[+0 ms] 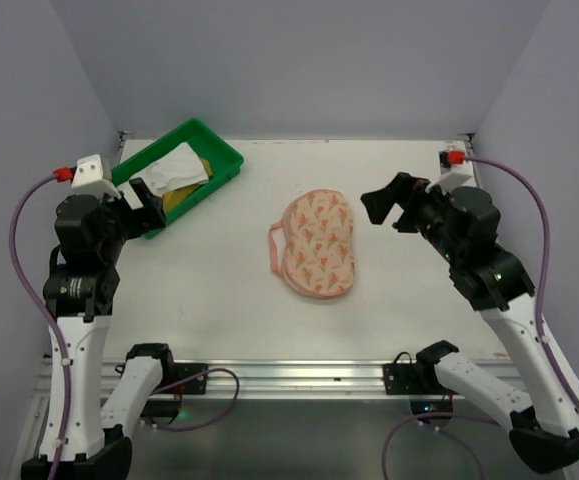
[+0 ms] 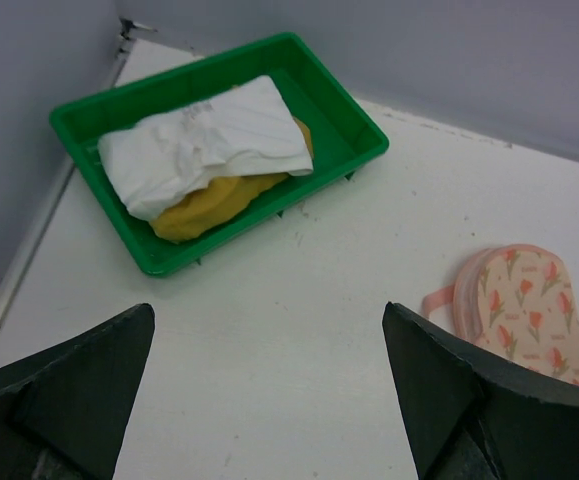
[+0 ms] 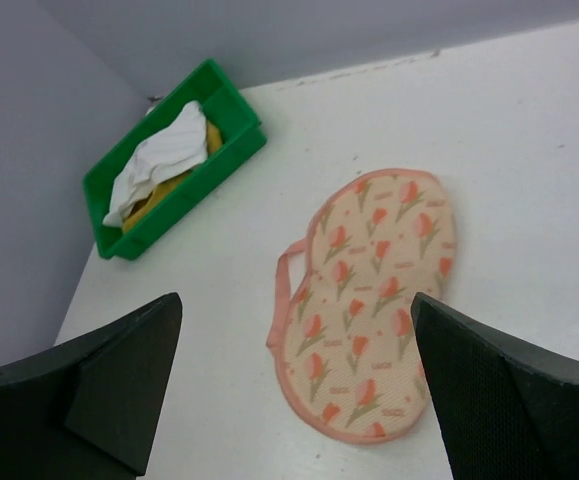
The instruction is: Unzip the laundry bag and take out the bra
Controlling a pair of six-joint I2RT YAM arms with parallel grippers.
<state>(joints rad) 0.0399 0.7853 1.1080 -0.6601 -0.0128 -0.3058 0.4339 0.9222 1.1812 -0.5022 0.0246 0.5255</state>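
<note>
The laundry bag (image 1: 317, 243) lies flat and zipped in the middle of the table, cream-peach with an orange tulip print, pink trim and a pink loop on its left side. It also shows as the laundry bag (image 3: 374, 300) in the right wrist view and the laundry bag (image 2: 522, 310) at the right edge of the left wrist view. The bra is hidden. My left gripper (image 1: 147, 205) hangs open near the tray, left of the bag. My right gripper (image 1: 389, 207) hangs open just right of the bag's far end. Both are empty and apart from the bag.
A green plastic tray (image 1: 224, 157) stands at the back left, holding white cloth (image 1: 176, 170) over something yellow. Grey walls close the table on three sides. A metal rail runs along the near edge between the arm bases.
</note>
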